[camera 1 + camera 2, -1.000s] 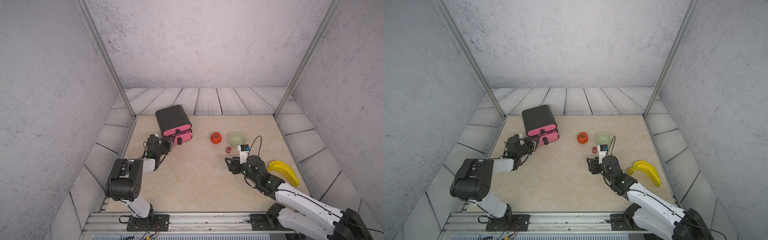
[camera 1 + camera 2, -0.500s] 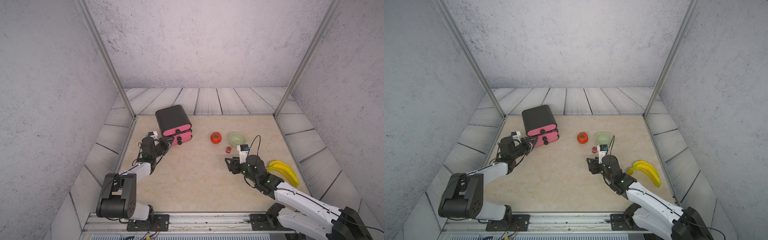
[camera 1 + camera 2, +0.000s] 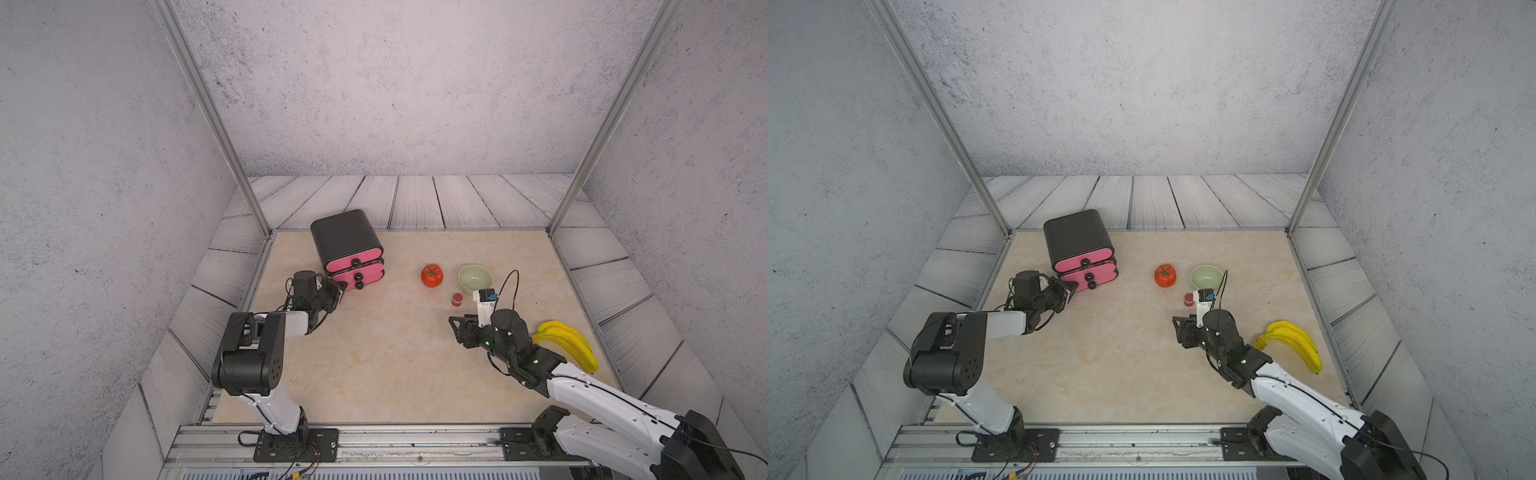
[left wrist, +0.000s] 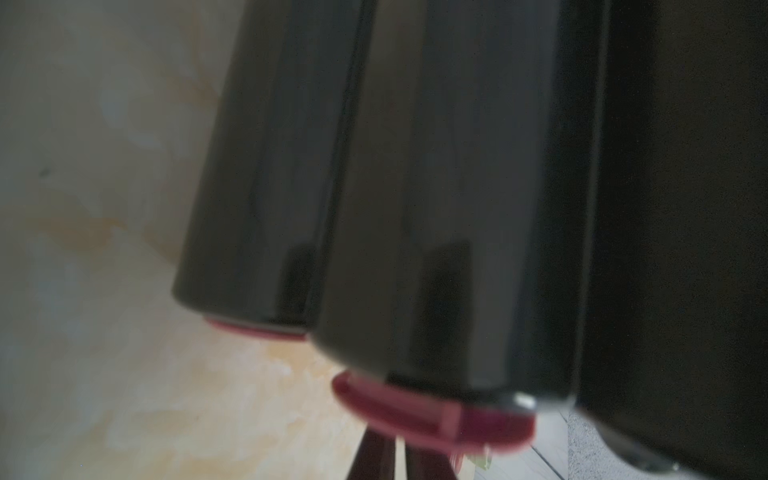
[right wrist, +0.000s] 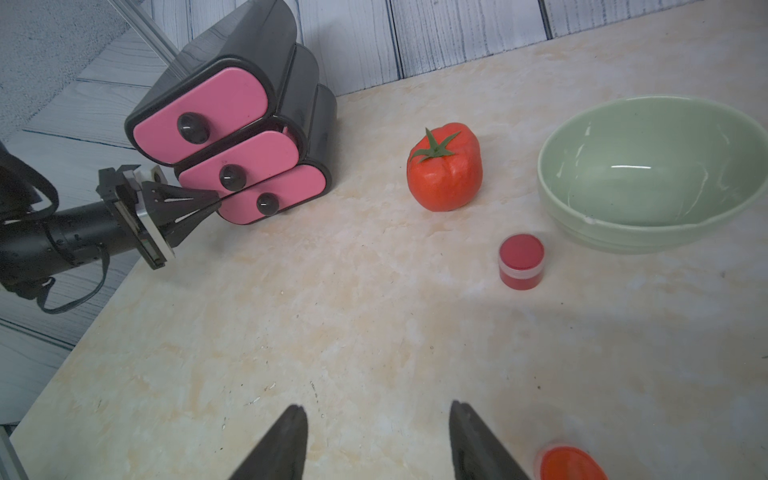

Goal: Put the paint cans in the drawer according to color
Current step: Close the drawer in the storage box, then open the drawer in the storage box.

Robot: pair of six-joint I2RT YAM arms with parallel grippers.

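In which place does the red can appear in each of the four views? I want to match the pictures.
Top view: red can on the table, between tomato and bowl, nearer the robot.
Top view: red can, same spot.
Left wrist: not in it.
Right wrist: red can upright, between tomato and bowl, nearer the camera.
Shared landmark: tomato, absent only from the left wrist view.

Bare counter point(image 3: 374, 353) between the tomato point(image 3: 432, 276) and the drawer point(image 3: 347, 245) gives a wide lane. On the tomato's other side, the red paint can point(image 3: 457, 299) and bowl point(image 3: 475, 277) crowd in close. The left end effector point(image 5: 217, 198), jaws together, sits against the middle drawer front and blocks that end.
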